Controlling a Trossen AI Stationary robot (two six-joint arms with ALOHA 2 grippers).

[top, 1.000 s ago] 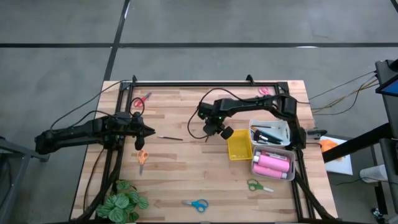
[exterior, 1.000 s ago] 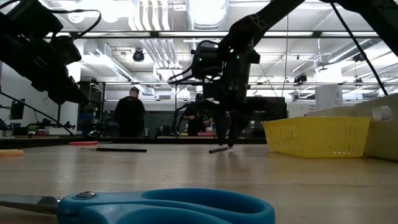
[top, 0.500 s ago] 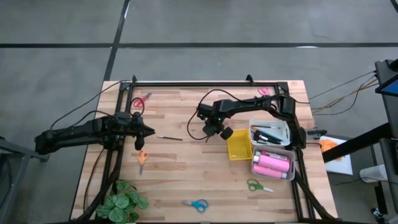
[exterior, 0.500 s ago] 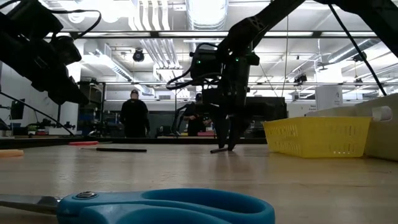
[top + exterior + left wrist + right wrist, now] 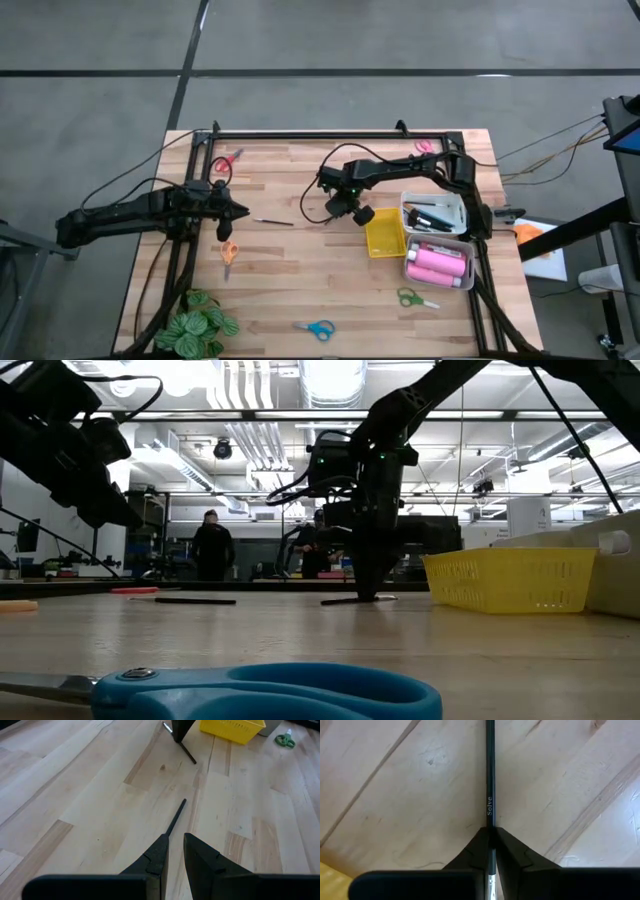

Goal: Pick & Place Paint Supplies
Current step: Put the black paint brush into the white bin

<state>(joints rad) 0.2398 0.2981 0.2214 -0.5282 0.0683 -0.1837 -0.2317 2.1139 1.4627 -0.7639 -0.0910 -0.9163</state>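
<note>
Overhead, the table (image 5: 300, 260) carries both arms. The right gripper (image 5: 333, 212) is lowered near the table's middle, just beside the yellow tray (image 5: 385, 235). The left gripper (image 5: 240, 211) hangs over the left half, pointing at a thin brush (image 5: 273, 222) lying just ahead of it. Scissors are scattered about: orange (image 5: 229, 253), blue (image 5: 317, 328), green (image 5: 414, 298) and red (image 5: 226, 161). Pink bottles (image 5: 437, 264) lie in the grey bin (image 5: 438, 280) at the right edge, and a plant (image 5: 198, 325) sits at the near left corner.

The right wrist view alone shows the grip: the fingers (image 5: 477, 851) are pressed onto a dark brush (image 5: 490, 780) printed "Solve", which runs straight out between them along the wood. The low view shows that arm standing nearly vertical, its gripper (image 5: 366, 594) down at the table and the brush (image 5: 350, 599) lying flat or nearly so; contact with the wood is hard to judge from this angle. The left wrist view shows its fingers (image 5: 160, 855) slightly apart, holding nothing, with the thin brush (image 5: 176, 818) beyond their tips.

A second ago the right fingers stood apart around the brush, which then tilted up at one end; they have since closed on it. The left arm has not moved.
</note>
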